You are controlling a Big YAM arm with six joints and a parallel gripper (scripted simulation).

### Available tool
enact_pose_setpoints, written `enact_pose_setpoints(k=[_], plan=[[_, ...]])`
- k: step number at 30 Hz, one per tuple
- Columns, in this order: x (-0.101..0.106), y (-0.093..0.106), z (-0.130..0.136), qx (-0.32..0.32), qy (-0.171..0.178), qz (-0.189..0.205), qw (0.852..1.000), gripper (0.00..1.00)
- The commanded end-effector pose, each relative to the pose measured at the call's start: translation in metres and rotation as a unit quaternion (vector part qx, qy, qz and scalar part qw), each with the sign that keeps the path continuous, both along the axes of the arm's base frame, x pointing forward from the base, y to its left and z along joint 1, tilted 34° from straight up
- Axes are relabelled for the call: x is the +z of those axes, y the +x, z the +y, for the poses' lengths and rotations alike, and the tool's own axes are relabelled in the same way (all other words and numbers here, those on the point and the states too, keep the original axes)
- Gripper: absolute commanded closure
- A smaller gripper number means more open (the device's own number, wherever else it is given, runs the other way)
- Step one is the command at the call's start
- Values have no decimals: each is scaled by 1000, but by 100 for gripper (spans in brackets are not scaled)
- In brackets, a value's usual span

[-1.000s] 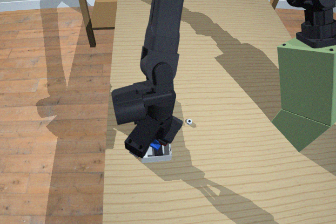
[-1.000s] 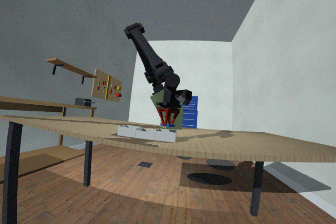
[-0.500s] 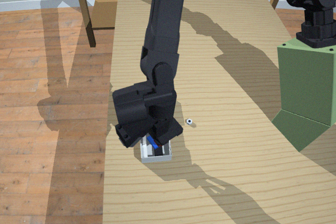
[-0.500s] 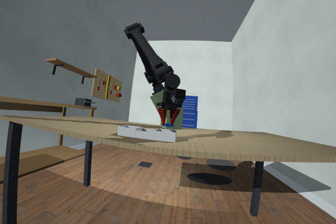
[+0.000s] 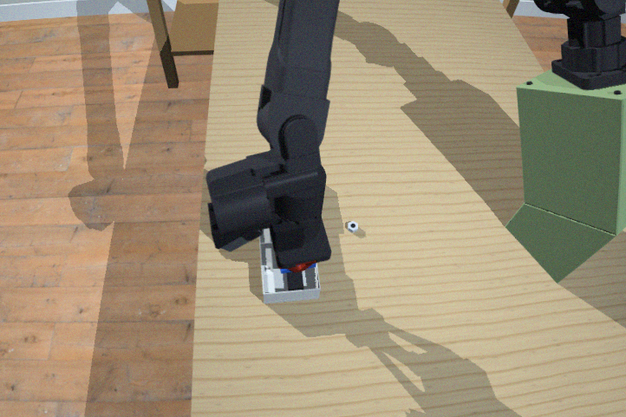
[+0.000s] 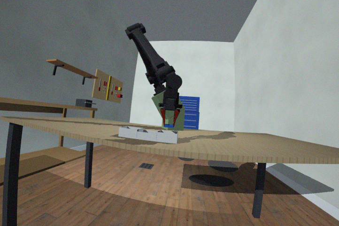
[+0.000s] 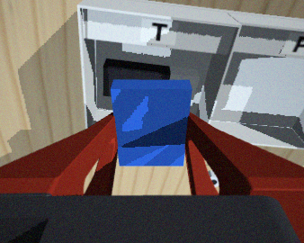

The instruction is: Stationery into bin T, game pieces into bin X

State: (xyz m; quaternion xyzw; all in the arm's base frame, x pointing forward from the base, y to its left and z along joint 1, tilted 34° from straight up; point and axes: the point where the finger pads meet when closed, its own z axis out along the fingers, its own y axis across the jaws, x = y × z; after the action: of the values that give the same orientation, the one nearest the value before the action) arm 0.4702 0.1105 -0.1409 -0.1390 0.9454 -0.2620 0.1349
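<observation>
Blue block (image 7: 151,121), likely eraser: light, firm, flat-sided; gripper (image 7: 152,148) clenched on side faces, above T bin (image 7: 91,67).

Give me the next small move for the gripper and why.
Probably open the gripper and let go: it is shut on the blue block, which hangs at the bin marked T, where a dark item already lies. A slight nudge toward the bin's middle first may be safer.

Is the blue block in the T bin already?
Not yet. The red fingers of the hand grip the blue block above the T bin, where something dark already lies.
</observation>
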Motion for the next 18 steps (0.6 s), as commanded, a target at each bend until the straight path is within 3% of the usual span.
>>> enact_pose_setpoints(k=[1, 18], plan=[[1, 8, 19, -38, 23, -39, 998, 67], [7, 9, 10, -42, 23, -38, 998, 67]])
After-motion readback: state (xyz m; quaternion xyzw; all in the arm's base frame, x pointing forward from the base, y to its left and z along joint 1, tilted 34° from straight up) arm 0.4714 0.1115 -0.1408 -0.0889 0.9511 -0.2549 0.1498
